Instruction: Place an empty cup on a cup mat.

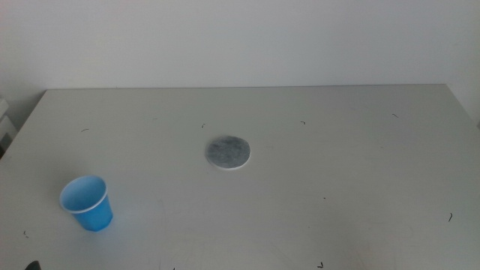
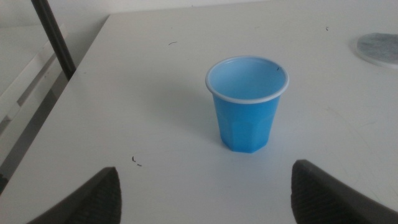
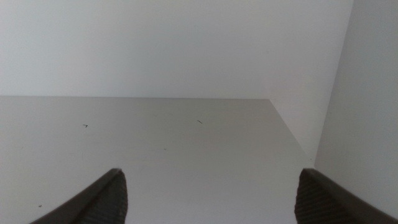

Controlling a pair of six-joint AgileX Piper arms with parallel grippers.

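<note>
The bright-blue cup stands upright and empty at the front left of the table. The grey round cup mat lies flat near the table's middle, apart from the cup. In the left wrist view the cup stands just ahead of my left gripper, whose jaws are wide open and empty; the mat's edge shows beyond it. Only a dark tip of the left gripper shows in the middle view. My right gripper is open and empty over bare table, out of the middle view.
The white table has small dark specks. A dark pole and shelving stand past the table's left edge. A white wall rises behind the table and beside its right end.
</note>
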